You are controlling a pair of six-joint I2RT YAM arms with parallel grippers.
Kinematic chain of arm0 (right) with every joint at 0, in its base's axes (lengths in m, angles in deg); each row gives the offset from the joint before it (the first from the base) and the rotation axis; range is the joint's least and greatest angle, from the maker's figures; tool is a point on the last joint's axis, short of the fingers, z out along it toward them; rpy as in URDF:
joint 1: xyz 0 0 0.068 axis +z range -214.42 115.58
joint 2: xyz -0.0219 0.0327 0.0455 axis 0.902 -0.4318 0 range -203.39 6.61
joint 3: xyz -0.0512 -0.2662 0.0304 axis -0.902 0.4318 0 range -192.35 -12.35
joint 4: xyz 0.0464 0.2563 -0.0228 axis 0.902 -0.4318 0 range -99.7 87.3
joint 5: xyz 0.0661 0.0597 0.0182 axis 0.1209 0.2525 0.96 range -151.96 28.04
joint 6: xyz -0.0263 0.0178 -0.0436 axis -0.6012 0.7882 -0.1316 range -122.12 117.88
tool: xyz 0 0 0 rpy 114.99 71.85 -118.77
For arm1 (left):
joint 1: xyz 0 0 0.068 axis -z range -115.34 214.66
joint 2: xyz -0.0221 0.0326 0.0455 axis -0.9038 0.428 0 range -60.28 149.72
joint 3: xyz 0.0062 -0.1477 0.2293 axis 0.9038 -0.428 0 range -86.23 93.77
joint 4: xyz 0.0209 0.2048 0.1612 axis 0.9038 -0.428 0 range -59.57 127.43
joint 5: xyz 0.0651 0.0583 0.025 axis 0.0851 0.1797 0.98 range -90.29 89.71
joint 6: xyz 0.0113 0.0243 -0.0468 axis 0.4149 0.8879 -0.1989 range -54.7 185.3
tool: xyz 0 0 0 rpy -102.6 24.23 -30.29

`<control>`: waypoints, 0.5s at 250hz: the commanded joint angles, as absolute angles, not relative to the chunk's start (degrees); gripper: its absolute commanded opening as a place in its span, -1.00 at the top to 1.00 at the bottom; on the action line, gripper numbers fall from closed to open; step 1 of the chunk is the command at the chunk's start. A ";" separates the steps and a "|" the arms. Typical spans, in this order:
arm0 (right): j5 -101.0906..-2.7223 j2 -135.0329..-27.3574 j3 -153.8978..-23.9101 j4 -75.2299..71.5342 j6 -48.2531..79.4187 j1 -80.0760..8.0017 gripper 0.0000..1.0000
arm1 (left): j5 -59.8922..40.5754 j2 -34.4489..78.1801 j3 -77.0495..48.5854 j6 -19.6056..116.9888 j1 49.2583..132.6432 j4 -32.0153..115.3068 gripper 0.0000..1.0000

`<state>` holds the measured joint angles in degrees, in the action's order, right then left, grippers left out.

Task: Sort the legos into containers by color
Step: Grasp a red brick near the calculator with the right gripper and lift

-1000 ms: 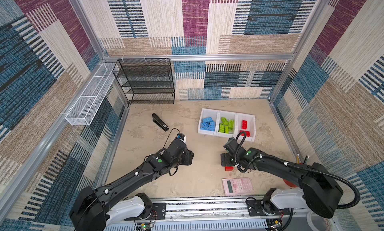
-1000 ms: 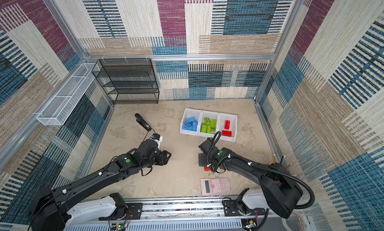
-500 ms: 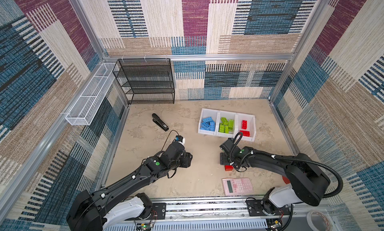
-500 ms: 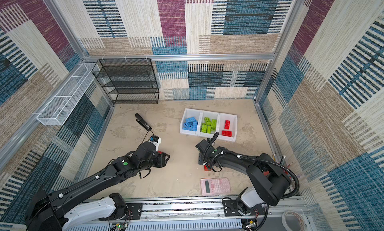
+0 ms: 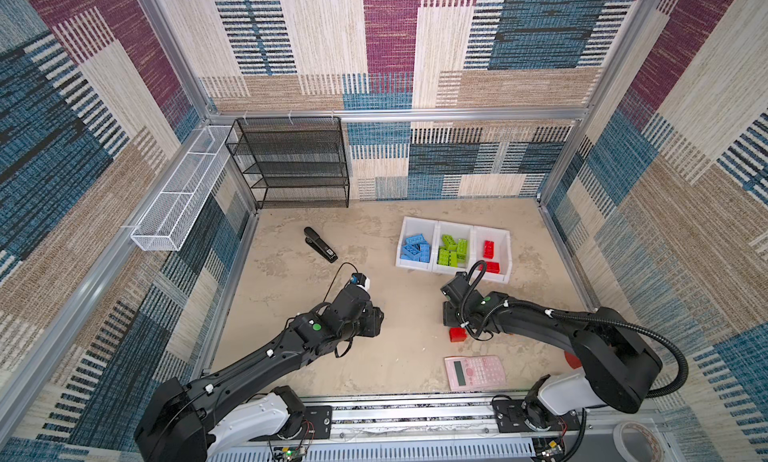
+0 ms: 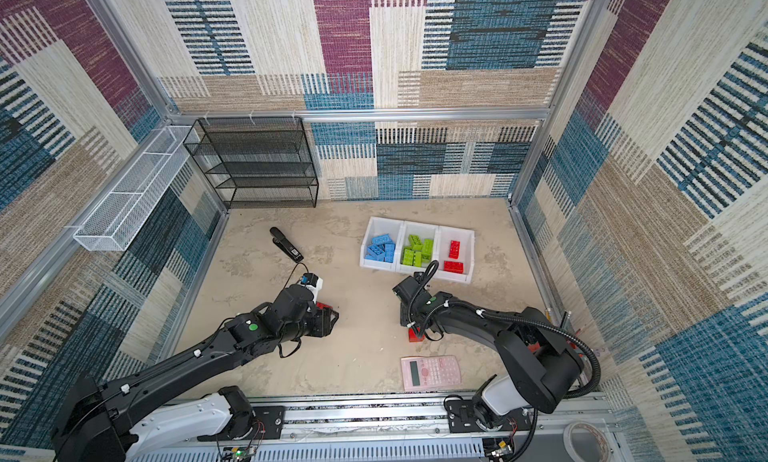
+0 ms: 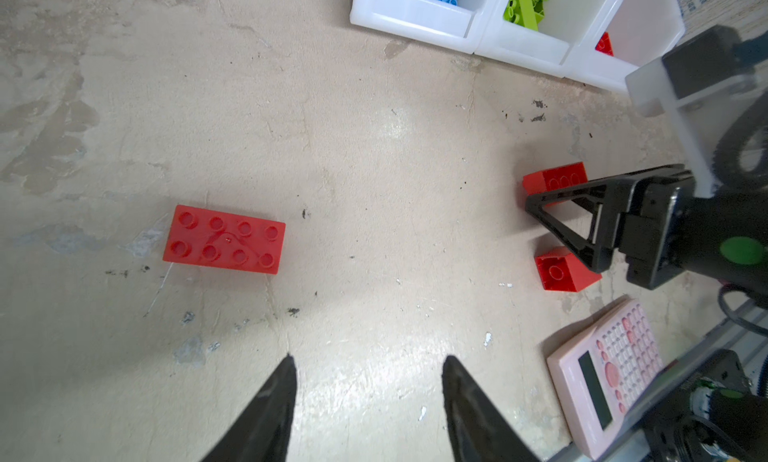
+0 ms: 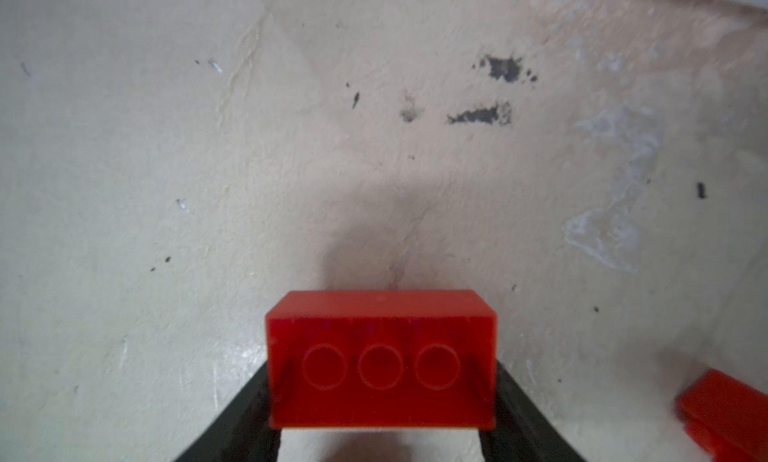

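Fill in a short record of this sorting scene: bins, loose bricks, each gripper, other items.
Bins: three white bins in a row, holding blue bricks, green bricks and red bricks.
Loose on floor: flat red brick; small red brick.
Right gripper: jaws either side of a tipped red brick; whether it is gripped is unclear.
Left gripper: open, empty.
Other items: pink calculator; black stapler.
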<state>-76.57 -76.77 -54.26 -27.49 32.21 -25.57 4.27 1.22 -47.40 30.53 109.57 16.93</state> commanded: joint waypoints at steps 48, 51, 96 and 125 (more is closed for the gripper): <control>-72.22 -69.42 -57.91 -29.04 25.84 -35.31 -0.19 | 5.49 2.10 -46.65 30.36 109.57 14.41 -0.15; -72.07 -69.34 -58.21 -29.13 25.43 -35.85 -0.19 | 5.56 2.04 -46.61 30.36 109.57 14.26 -0.15; -68.33 -69.57 -62.59 -27.65 20.01 -45.36 -0.19 | 6.45 1.08 -46.59 30.22 109.57 12.29 -0.15; -64.43 -71.43 -64.60 -23.86 18.10 -52.11 -0.19 | 7.38 0.64 -47.01 30.21 109.57 11.43 -0.15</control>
<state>-69.12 -69.84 -62.61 -28.28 21.78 -47.16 5.56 1.13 -47.12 30.53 109.57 13.24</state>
